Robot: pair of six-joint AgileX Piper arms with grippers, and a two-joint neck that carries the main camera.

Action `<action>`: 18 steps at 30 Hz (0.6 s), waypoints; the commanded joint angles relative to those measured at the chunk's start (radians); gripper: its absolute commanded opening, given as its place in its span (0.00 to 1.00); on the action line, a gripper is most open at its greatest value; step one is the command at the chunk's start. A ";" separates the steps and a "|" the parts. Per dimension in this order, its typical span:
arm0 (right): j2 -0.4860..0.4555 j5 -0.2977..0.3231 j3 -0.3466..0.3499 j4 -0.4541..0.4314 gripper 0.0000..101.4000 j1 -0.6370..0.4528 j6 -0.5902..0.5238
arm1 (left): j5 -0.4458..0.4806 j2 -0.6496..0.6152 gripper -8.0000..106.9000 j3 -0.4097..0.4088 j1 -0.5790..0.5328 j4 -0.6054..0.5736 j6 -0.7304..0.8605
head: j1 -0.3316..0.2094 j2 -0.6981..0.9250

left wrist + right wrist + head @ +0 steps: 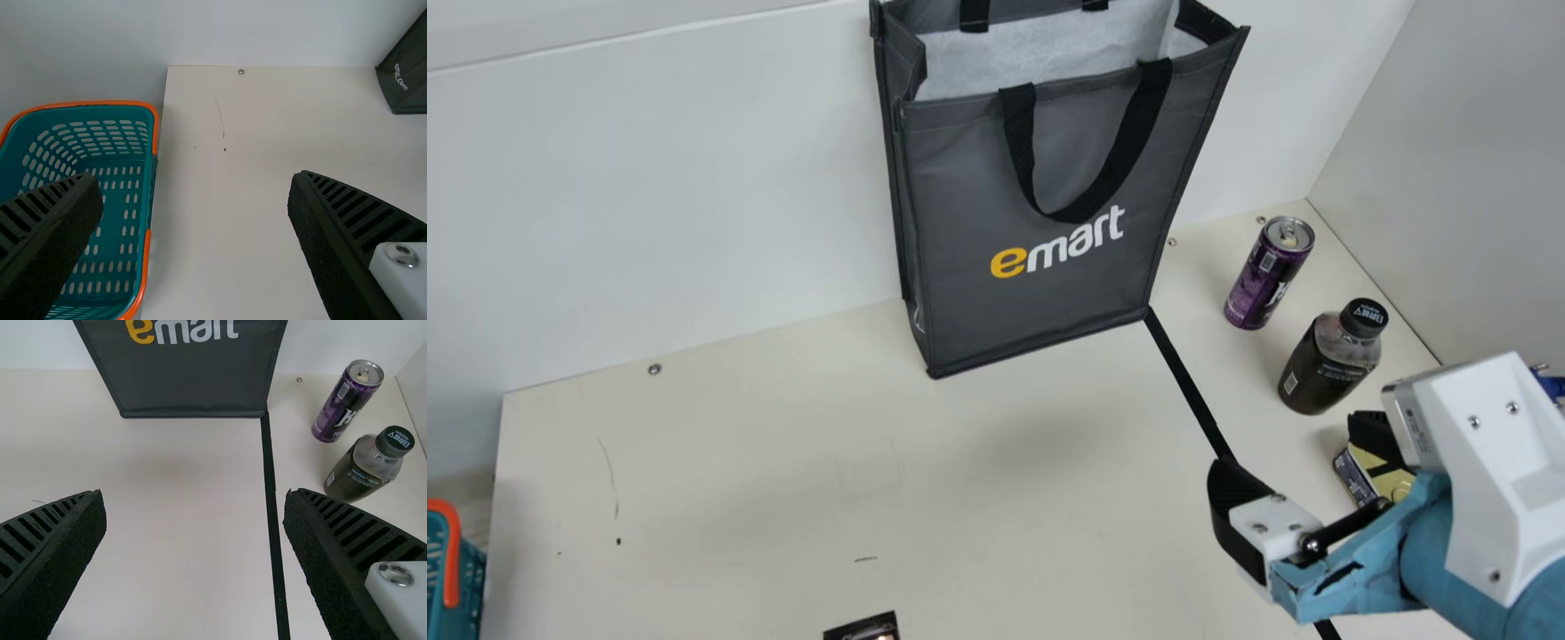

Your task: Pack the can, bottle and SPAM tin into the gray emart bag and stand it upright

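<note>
The SPAM tin is the hardest thing to make out: in the main view the right arm's black finger and wrist cover much of it, leaving part of its yellow top and a dark blue side in sight. The gray emart bag stands upright near the back wall, its upper edge cut off by the main view's frame; white lining shows at its mouth, but its bottom inside is hidden. At the main view's lower edge a small dark object is cut off, too little of it in sight to name. The right gripper comes in from the main view's right side, angled over the table beside the tin, its two fingers spread wide with nothing between them. The left gripper is also spread and holding nothing, one finger overlapping the teal basket in its wrist view. The purple can and the dark bottle stand upright, apart, across the black strip from most of the table, outside the bag.
</note>
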 commanded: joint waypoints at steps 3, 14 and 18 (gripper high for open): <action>0.000 0.000 0.000 0.000 0.94 0.000 0.000 | 0.000 0.000 0.85 0.000 0.000 0.000 0.000 | -0.024 -0.002; 0.000 0.000 0.000 0.000 0.94 0.000 0.000 | 0.000 0.000 0.85 0.000 0.000 0.000 0.000 | -0.024 -0.002; 0.000 0.000 0.000 0.000 0.94 0.000 0.000 | 0.000 0.000 0.85 0.000 0.000 0.000 0.000 | -0.024 -0.002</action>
